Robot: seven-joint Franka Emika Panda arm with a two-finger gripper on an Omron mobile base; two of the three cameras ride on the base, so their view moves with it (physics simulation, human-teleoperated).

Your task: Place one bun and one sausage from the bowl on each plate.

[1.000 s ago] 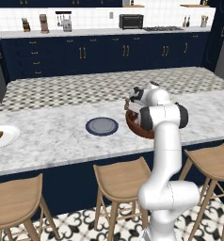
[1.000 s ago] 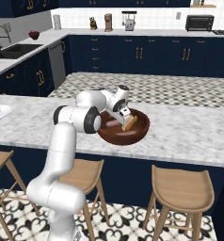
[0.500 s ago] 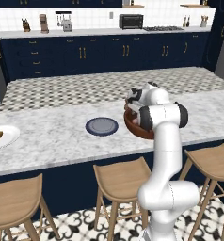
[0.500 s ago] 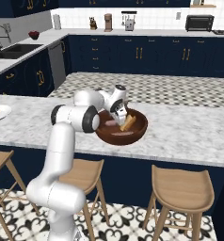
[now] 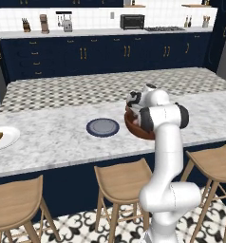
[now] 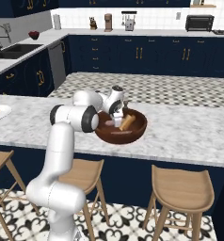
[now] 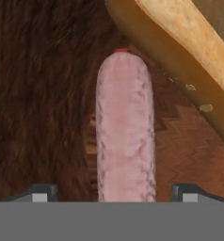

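Since a second ago the arm has sunk its wrist a little deeper into the bowl, while desk, plates and camera have kept their places; the marble desk carries everything, with the reddish-brown bowl at the robot's end of it, the dark blue-grey plate just to the bowl's left in the left base view and the white plate well apart at the far left edge, something brown already lying on it, too small to name with certainty; the blue-grey plate looks bare, so by that reckoning the second serving is the one in hand; inside the bowl the bun leans against the wall, tan and long, crossing the upper right of the hand view on a slant, and in the right base view it shows as a pale stick beside the wrist; the sausage lies on the bowl's floor directly ahead of the claw, its long axis running straight away from the hand, its near end set between the two tips and its far end tucked just under the bun's edge; the tips stand apart on either side of the sausage with a gap on each flank, so the claw is spread and grips nothing; closing across the sausage's width looks like the coming move.
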